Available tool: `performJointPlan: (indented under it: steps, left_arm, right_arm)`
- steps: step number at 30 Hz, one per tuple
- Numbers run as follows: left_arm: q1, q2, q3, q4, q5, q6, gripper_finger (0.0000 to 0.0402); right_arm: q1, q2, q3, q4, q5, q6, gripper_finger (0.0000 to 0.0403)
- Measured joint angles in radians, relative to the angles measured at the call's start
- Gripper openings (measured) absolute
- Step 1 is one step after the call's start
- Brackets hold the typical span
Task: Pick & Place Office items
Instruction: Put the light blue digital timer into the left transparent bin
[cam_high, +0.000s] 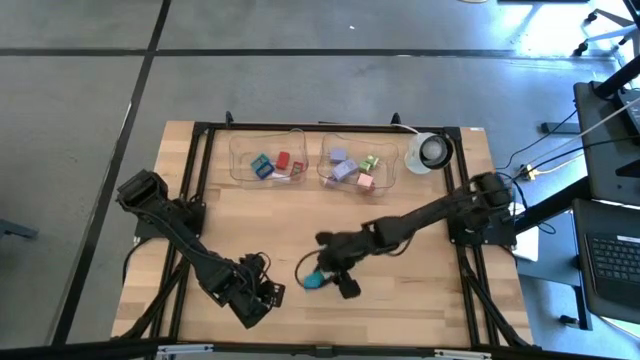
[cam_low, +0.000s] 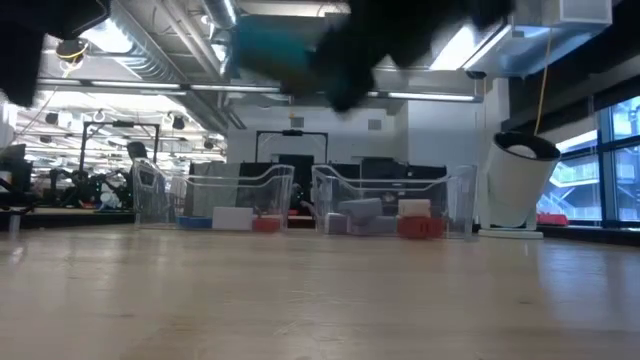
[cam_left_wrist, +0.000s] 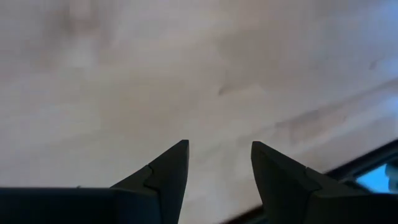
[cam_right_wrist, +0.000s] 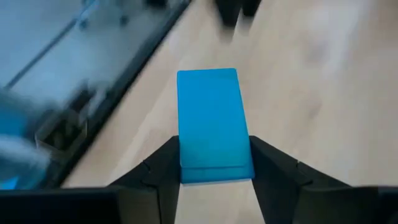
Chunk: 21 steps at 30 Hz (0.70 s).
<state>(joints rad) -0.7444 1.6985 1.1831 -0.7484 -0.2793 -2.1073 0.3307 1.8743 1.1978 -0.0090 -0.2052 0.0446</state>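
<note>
While gripped by the right hand (cam_right_wrist: 214, 163), blue block (cam_right_wrist: 211, 124), long axis straight ahead beyond the fingertips.

Tabletop (cam_high: 400, 290): we see pale wood with a black frame round its edge.
Clear trays (cam_high: 268, 158): we count two, side by side at the far edge.
Lamp-like cylinder (cam_high: 432, 152): white, round, just right of the trays.
Laptop (cam_high: 612, 255): on a dark stand off the right side.
Floor (cam_high: 80, 120): grey.
</note>
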Motion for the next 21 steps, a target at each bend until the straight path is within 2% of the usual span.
performJointPlan:
  steps: [7,12,18,21]
  left_arm:
    - [0.003,0.0,0.0,-0.051,-0.226,0.027,0.0169]
    - [0.021,0.0,0.0,-0.058,-0.423,0.212,0.0169]
    - [0.073,0.0,0.0,-0.057,-0.653,0.393,0.0174]
    - [0.116,0.0,0.0,-0.057,-0.675,0.446,0.0185]
  right_arm:
    - [-0.048,-0.235,0.001,0.091,0.205,-0.004,0.0163]
    - [-0.081,-0.36,0.003,0.169,0.323,-0.008,0.0163]
    - [-0.11,-0.435,0.003,0.196,0.449,-0.08,0.0163]
    - [-0.119,-0.447,0.003,0.194,0.511,-0.106,0.0164]
